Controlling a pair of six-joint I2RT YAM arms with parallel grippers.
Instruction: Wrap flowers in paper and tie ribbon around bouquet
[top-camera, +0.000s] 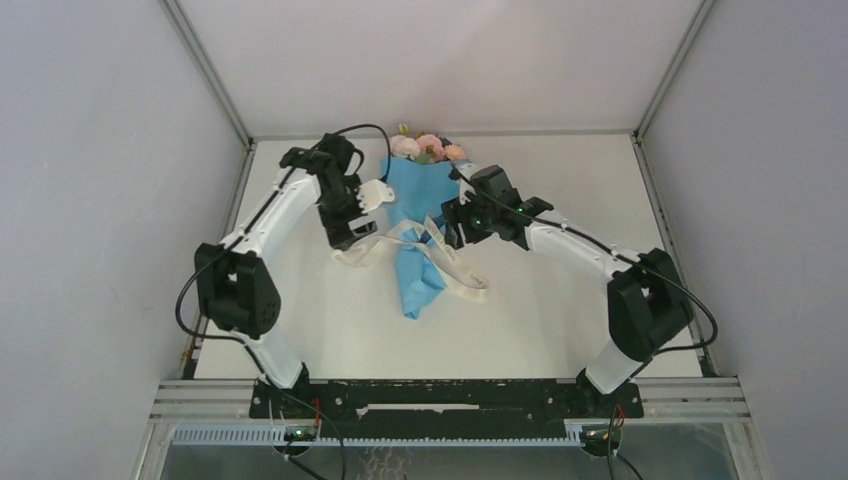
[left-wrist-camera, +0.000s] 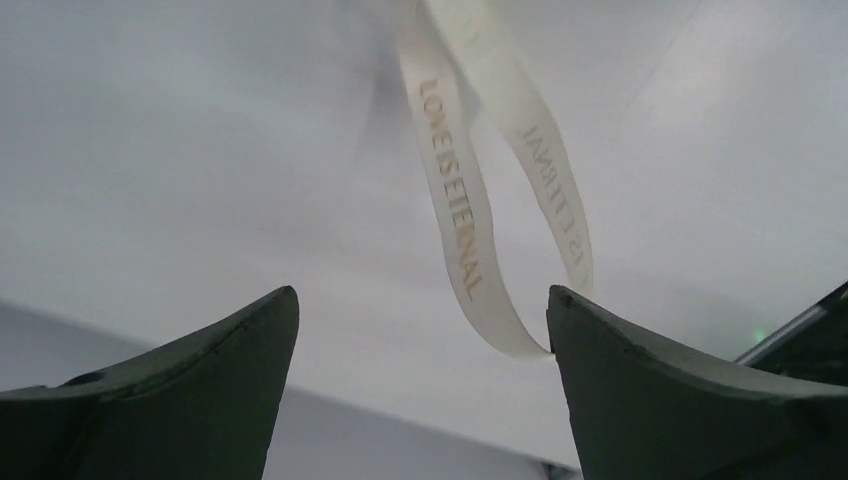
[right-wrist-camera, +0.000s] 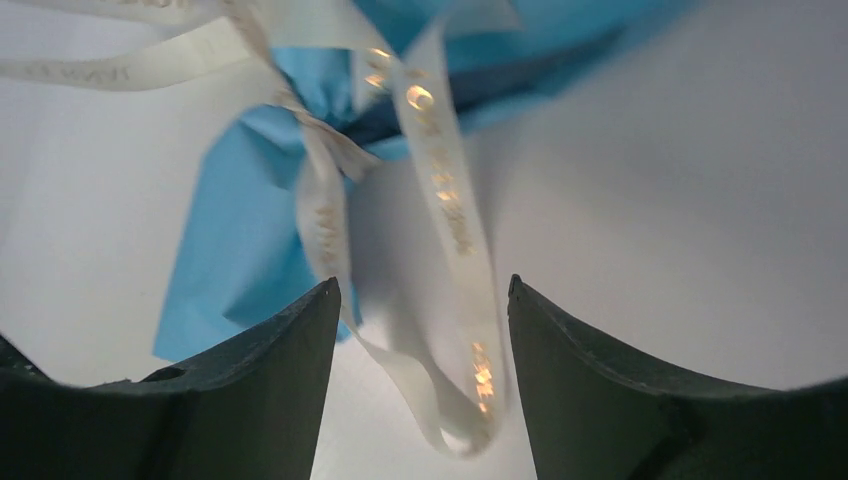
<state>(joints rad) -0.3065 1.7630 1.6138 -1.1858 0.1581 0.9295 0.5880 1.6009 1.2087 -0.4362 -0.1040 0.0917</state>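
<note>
Bouquet (top-camera: 415, 225): lies mid-table (top-camera: 560, 310), long axis far-to-near, flowers (top-camera: 428, 147) at the far end, tapered tip toward the bases. Ribbon (top-camera: 445, 255): knotted round its waist, ends trailing either side. Left gripper (left-wrist-camera: 420, 300): jaws wide, ribbon loop between them, unclamped. Right gripper (right-wrist-camera: 422, 285): jaws apart, ribbon hanging between, unclamped. The 2 arms reach forward, wrists turned inward.
</note>
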